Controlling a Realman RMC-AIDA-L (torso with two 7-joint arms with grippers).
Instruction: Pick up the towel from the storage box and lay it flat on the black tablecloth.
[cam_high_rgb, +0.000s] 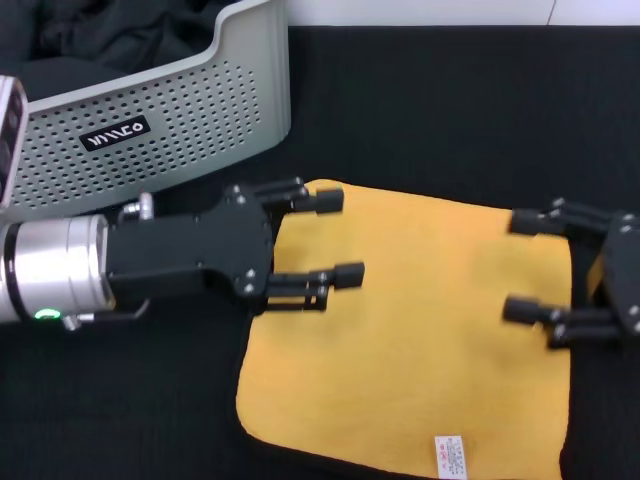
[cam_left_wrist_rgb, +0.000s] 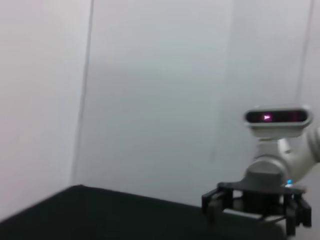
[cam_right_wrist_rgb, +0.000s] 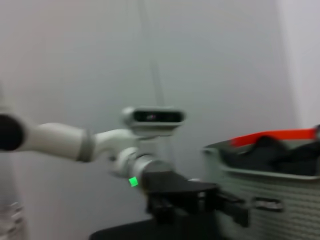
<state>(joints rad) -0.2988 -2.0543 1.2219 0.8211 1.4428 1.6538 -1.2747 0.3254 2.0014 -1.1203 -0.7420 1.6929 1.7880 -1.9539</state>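
Note:
The yellow-orange towel (cam_high_rgb: 410, 340) lies spread flat on the black tablecloth (cam_high_rgb: 450, 110), its small white label (cam_high_rgb: 452, 455) at the near edge. My left gripper (cam_high_rgb: 345, 237) hovers open over the towel's left edge with nothing between its fingers. Over the towel's right edge, my right gripper (cam_high_rgb: 517, 266) is also open and holds nothing. The light grey storage box (cam_high_rgb: 200, 100) stands at the far left, behind the left arm. The left wrist view shows the right gripper (cam_left_wrist_rgb: 257, 202) farther off above the tablecloth (cam_left_wrist_rgb: 100, 215). The right wrist view shows the left gripper (cam_right_wrist_rgb: 200, 200) beside the storage box (cam_right_wrist_rgb: 270, 195).
Plain black cloths (cam_high_rgb: 100, 40) fill the storage box, with a red strip (cam_right_wrist_rgb: 280, 136) along its far rim. A white wall (cam_left_wrist_rgb: 150, 90) stands behind the table. The tablecloth extends on all sides of the towel.

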